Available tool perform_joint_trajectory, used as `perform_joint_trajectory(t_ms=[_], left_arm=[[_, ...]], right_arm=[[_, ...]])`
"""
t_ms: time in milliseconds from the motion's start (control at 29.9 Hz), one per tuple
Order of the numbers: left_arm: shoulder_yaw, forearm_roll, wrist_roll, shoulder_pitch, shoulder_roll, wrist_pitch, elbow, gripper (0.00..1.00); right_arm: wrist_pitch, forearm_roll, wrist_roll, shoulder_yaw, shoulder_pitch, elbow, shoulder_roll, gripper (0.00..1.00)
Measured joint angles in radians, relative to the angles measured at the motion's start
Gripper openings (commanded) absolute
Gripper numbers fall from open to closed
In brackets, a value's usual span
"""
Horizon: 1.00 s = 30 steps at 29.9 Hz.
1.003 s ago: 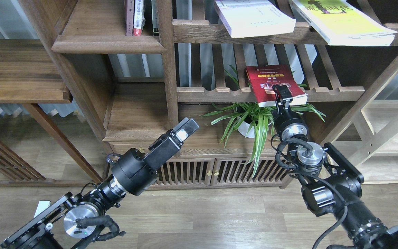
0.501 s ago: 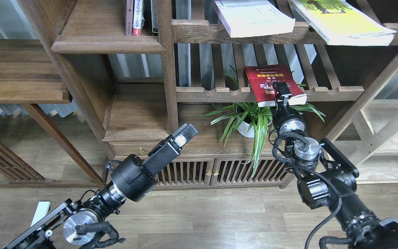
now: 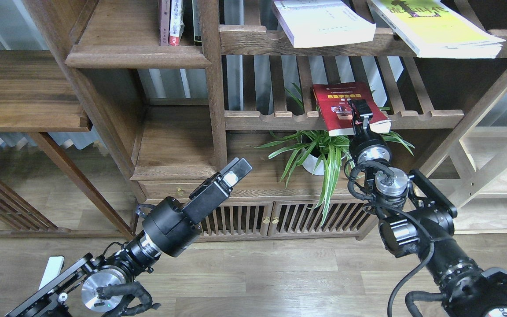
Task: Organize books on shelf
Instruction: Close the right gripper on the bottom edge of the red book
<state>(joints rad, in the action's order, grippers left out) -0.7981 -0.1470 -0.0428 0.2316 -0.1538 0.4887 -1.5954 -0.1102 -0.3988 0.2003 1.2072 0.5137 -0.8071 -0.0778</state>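
The dark red book lies flat on the lower slatted rack, its front edge hanging over the rail. My right gripper is at that front edge, with one finger lying on the cover and the other hidden below; I cannot tell whether it is clamped. The white book and the yellow-green book lie on the upper slatted rack. The solid shelf with the moulded lip is at the upper left. My left gripper is shut and empty, in front of the drawer-topped board.
Thin red and white-spined volumes stand on the solid shelf against an upright post. A potted spider plant sits under the lower rack beside my right arm. Another solid board is at the far left. Slatted cabinet doors are below.
My right gripper has slid farther onto the red book's front edge; the book has not moved. My left gripper dropped slightly, then stayed still.
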Motion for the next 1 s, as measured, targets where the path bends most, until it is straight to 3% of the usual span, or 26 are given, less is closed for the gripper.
perform_joint_trajectory(t_ms=[167,435,635,1003], left_arm=[[0.0,0.0,0.0,0.0,-0.001,0.0,0.0,0.99],[-0.001,0.0,0.0,0.0,-0.002,0.0,0.0,0.99],[-0.003,0.0,0.0,0.0,-0.002,0.0,0.0,0.99],[-0.004,0.001,0.0,0.0,-0.003,0.0,0.002,0.99]], right_arm=[[0.001,-0.001,-0.001,0.001,0.0,0.004,0.0,0.67],[0.006,-0.002,-0.009,-0.001,0.014,0.023,0.007,0.65],[0.006,-0.002,-0.016,-0.001,0.034,0.047,0.011,0.55],[0.115,0.0,-0.016,-0.001,0.033,0.069,0.011,0.18]])
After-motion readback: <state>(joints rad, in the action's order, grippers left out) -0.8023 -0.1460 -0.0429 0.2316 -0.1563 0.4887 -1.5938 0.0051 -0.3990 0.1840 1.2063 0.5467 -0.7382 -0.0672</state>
